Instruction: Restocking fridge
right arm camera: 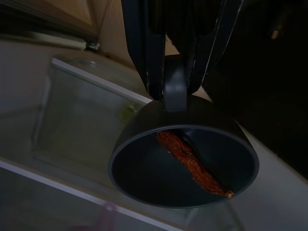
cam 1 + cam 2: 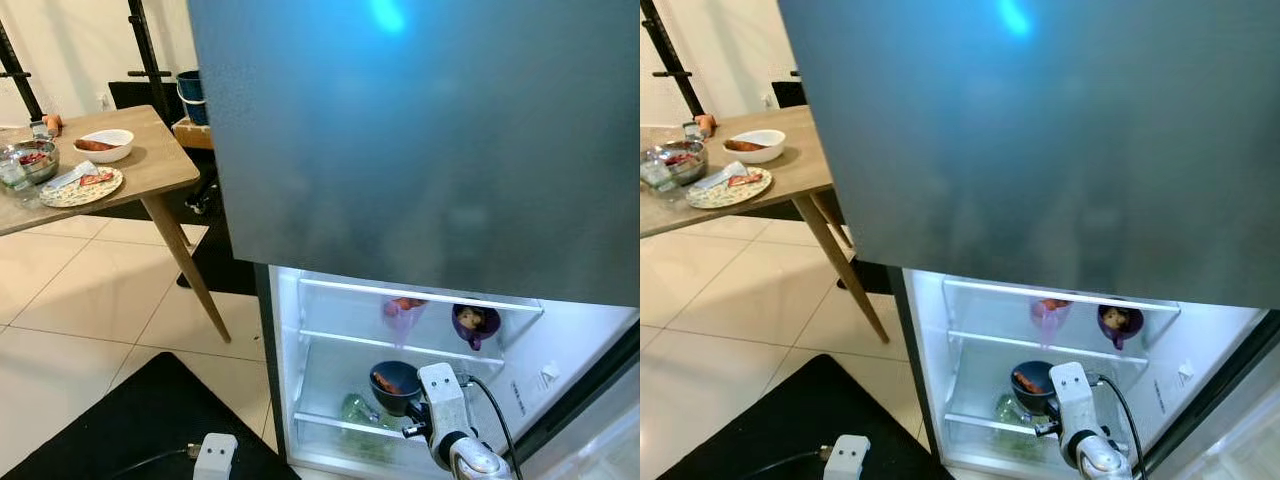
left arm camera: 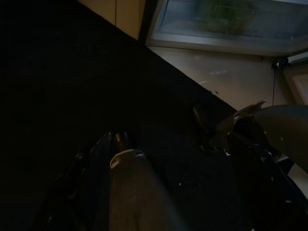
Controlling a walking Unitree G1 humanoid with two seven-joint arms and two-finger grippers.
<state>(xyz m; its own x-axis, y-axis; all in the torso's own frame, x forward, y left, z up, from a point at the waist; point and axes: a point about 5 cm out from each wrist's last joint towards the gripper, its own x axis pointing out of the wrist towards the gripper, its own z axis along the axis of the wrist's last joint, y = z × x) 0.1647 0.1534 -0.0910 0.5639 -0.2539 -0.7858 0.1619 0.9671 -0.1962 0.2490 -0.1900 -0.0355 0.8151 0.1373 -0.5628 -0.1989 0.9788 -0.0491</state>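
**Right gripper holds a dark cup inside the open fridge**

Right gripper (image 1: pixel 174 79) has its two black fingers squeezed tight on the handle of a dark cup (image 1: pixel 183 163). A long reddish-brown piece of food (image 1: pixel 192 166) lies in the cup. In the left eye view the cup (image 2: pixel 394 385) is at the lower middle of the frame, inside the lit fridge (image 2: pixel 330 350), over the lower glass shelf (image 2: pixel 350 425). Something green (image 2: pixel 358 410) sits just beside it on that shelf.

Higher up in the fridge are a see-through cup (image 2: pixel 402 312) with something red in it and a purple cup (image 2: pixel 474 324).

Left gripper (image 3: pixel 192 159) hangs low over a black mat (image 2: pixel 130 420) at the bottom of the frame. It is too dark to tell if its fingers are open.

At the upper left stands a wooden table (image 2: pixel 150 165). On it are a white bowl (image 2: pixel 104 145), a metal bowl (image 2: pixel 30 160) and a patterned plate (image 2: pixel 80 186).
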